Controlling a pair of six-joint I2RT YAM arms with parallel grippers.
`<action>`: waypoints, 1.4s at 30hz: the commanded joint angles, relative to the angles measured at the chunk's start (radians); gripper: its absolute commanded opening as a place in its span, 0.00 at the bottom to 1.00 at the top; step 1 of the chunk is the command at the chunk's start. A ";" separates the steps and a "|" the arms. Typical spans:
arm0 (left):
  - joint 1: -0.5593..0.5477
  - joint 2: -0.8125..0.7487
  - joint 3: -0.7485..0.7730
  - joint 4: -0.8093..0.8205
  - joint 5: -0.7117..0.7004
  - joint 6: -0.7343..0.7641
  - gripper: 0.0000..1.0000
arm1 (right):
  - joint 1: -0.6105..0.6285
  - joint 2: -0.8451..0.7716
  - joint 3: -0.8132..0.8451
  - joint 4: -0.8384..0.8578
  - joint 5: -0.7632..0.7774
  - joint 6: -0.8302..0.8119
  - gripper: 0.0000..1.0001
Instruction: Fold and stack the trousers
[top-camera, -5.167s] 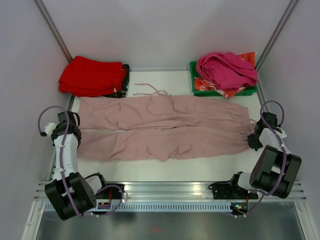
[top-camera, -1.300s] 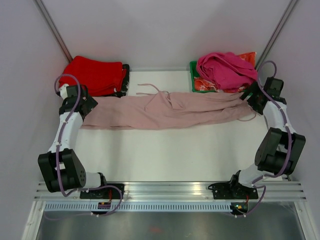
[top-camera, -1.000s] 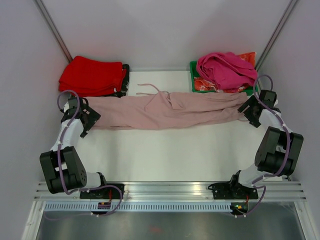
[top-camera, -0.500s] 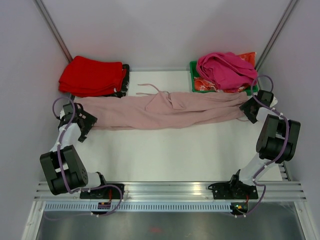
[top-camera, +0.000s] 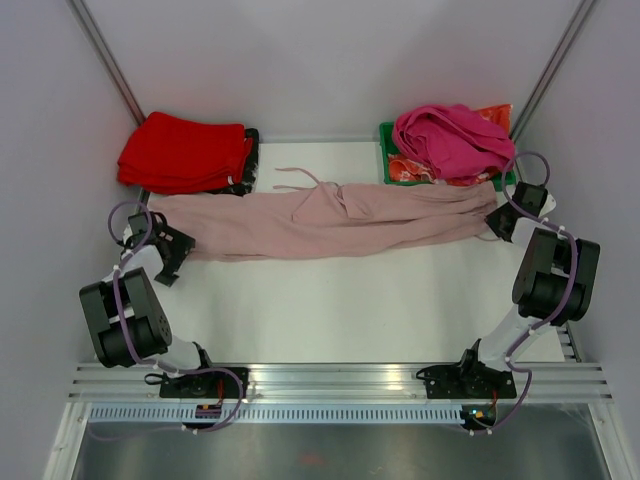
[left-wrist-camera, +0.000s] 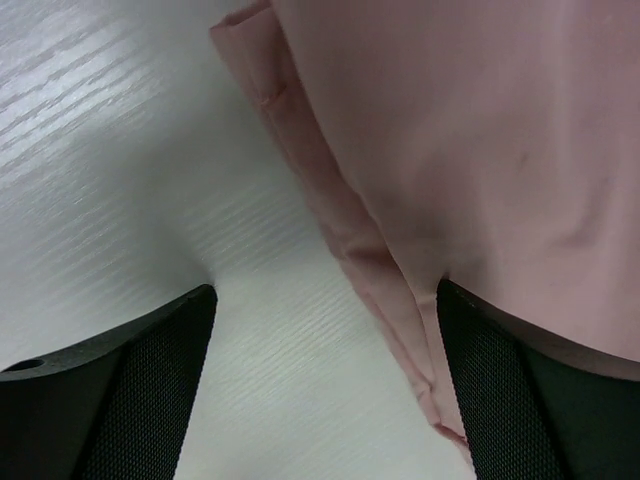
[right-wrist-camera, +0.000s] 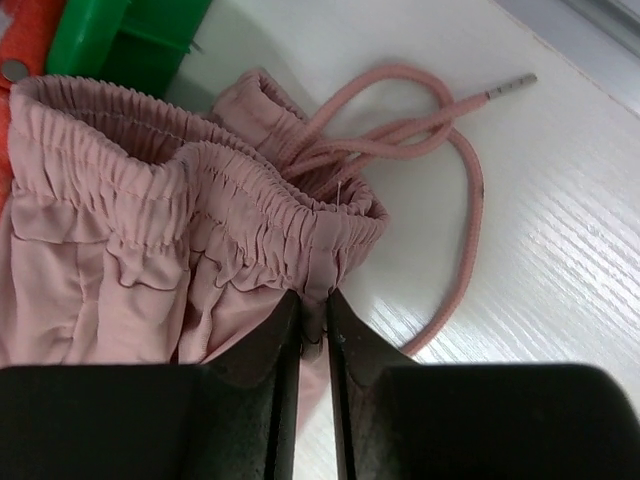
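The trousers (top-camera: 330, 222) lie as one long, narrow band across the far half of the tabletop (top-camera: 350, 310), doubled lengthwise and reaching from near the left edge almost to the right edge. They are a pale dusty pink, thin and matte, with soft creases and a rumpled patch near the middle.

My right gripper (right-wrist-camera: 315, 300) is at the right-hand end and pinches a thin fold of the gathered band (right-wrist-camera: 250, 190), its jaws nearly together with cloth between them. A cord (right-wrist-camera: 440, 150) of the same pink loops loose on the bare top beside it.

My left gripper (left-wrist-camera: 325, 290) is released, with its jaws spread wide and low over the left-hand end. The stitched edge runs between the fingers (left-wrist-camera: 140, 390), and nothing is held.

I judge this cloth to be light, limp and rather slippery. It will sag and slide wherever it is unsupported, and layers may part. The firmest holds should be the elastic band and the sewn hem, with both layers taken together. The loose cords could trail or snag when the ends are lifted.
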 joint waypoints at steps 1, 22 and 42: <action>0.006 0.036 -0.006 0.138 0.036 -0.050 0.96 | -0.008 -0.064 -0.027 0.044 -0.016 0.001 0.20; 0.008 0.006 0.008 0.031 0.005 0.033 0.02 | -0.059 -0.303 -0.162 -0.149 0.044 0.037 0.00; 0.086 -0.377 -0.048 -0.249 -0.102 0.197 0.02 | -0.188 -0.636 -0.257 -0.591 0.115 -0.031 0.00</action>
